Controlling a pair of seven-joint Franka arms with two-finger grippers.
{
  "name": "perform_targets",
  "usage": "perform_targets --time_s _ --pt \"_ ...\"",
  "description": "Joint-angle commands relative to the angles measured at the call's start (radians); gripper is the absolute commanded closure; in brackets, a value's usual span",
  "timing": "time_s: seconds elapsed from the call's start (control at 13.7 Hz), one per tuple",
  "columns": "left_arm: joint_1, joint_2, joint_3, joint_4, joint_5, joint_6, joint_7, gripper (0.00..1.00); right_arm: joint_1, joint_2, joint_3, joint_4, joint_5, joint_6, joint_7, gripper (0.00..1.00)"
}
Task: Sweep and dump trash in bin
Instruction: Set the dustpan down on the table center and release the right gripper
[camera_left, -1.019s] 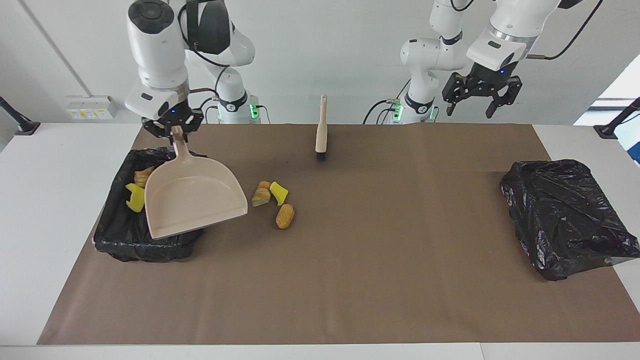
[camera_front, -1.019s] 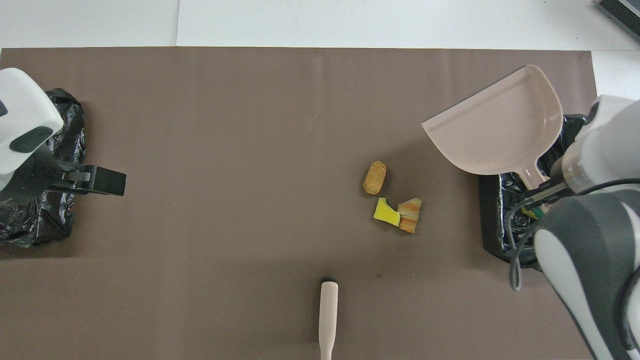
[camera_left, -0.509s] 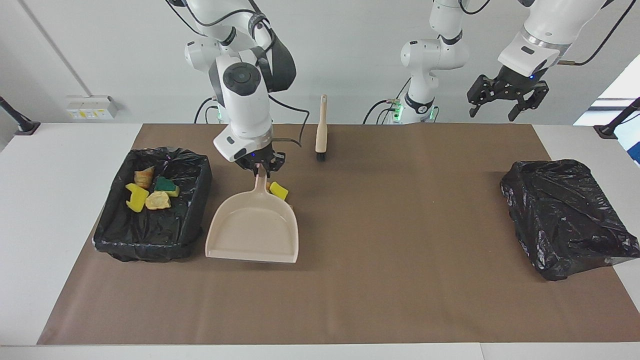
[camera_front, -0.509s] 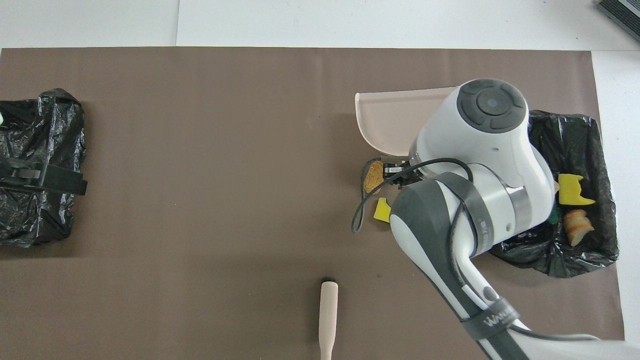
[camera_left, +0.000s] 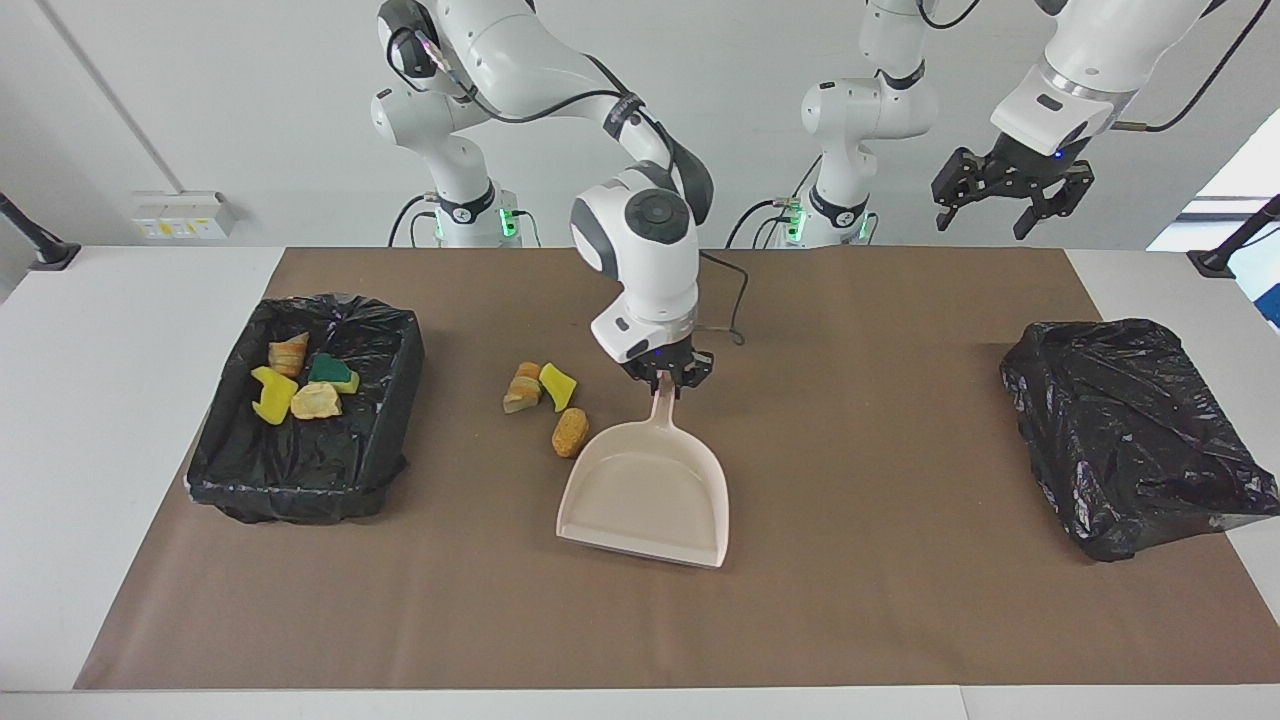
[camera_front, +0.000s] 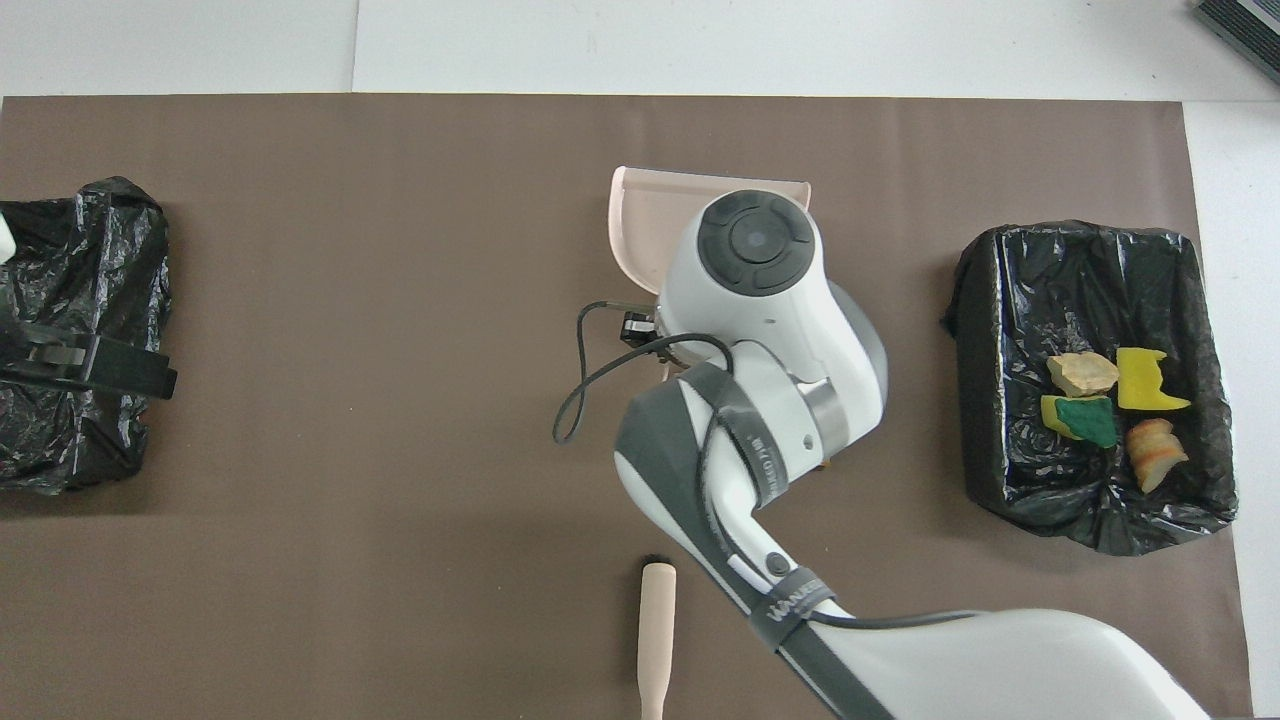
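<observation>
Change: a second ago the right gripper (camera_left: 666, 383) held the dustpan (camera_left: 648, 495) tipped over the open bin (camera_left: 395, 400); half a second ago the pan was in the air just beside that bin; now it is carried above the middle of the mat (camera_left: 850, 600), mouth facing away from the robots.
Right gripper: fingers closed on the tip of the dustpan's handle; the arm hides most of the pan in the overhead view, where only its front edge (camera_front: 640, 200) shows.
Left gripper (camera_left: 1010, 190): fingers spread wide, holding nothing, raised over the table edge at the left arm's end, waiting; it has drifted slightly outward.
Trash in bin (camera_left: 300, 385): four pieces unchanged, two yellow sponge chunks, one green-backed, two tan bread bits.
Trash on mat (camera_left: 545, 400): three pieces unmoved, beside the dustpan toward the right arm's end; one striped bread slice, one yellow wedge, one pitted oval loaf.
Dustpan: pale pink smooth plastic, shovel-shaped with raised rim.
Bins: boxes lined with crinkled glossy black film; the second bin (camera_left: 1130, 430) is fully wrapped.
Brush (camera_front: 655, 635): beige handle, black bristles, near the robots.
</observation>
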Motion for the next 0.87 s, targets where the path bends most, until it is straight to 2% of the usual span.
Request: perform_targets --time_s 0.0,0.29,0.51,0.65,0.73,0.8 --pt "0.011 0.033 -0.006 0.069 0.011 -0.045 0.035 0.00 0.014 0.048 -0.001 0.063 0.058 0.031 0.005 1.00" --pt "0.023 0.032 -0.006 0.074 0.011 -0.040 0.055 0.00 0.031 0.061 0.001 0.036 0.070 0.060 -0.053 1.00" --pt "0.023 0.023 -0.009 0.074 0.014 -0.036 0.055 0.00 0.030 0.047 -0.001 -0.003 0.110 0.055 -0.167 0.93" --pt "0.025 0.017 -0.013 0.071 0.012 -0.033 0.053 0.00 0.025 0.045 -0.001 -0.007 0.112 0.046 -0.170 0.87" --pt "0.023 0.013 -0.015 0.069 0.011 -0.033 0.049 0.00 0.025 0.045 -0.001 -0.006 0.112 0.042 -0.170 0.64" --pt "0.025 0.010 -0.015 0.066 0.011 -0.033 0.046 0.00 0.025 0.044 -0.001 -0.003 0.103 0.028 -0.169 0.20"
